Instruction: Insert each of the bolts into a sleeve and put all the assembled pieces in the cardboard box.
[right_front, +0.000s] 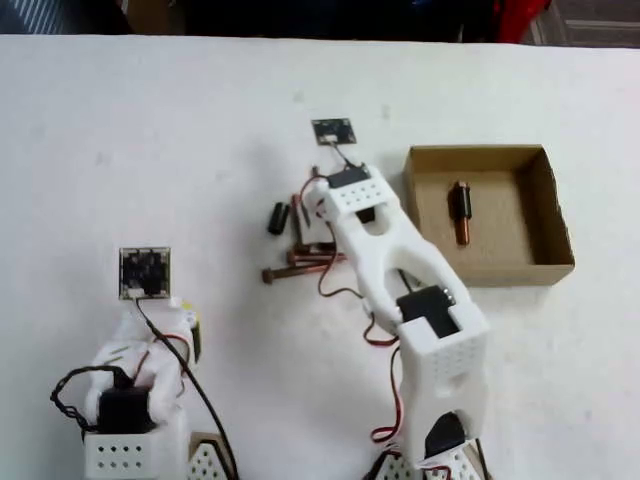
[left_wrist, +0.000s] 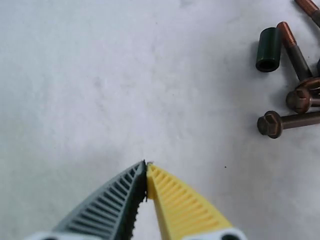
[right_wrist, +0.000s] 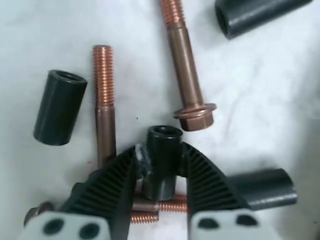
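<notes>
While pinching one sleeve in right gripper, axis in line with jaws, centre of table, left of cardboard box: likely want bolt just ahead, flat, head toward jaws. Left gripper pressed together, empty, farther off by near edge.

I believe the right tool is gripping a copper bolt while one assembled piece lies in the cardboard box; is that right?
Not quite: the right wrist view shows the right tool shut on a black sleeve, not a copper bolt. One assembled piece does lie in the cardboard box.
</notes>
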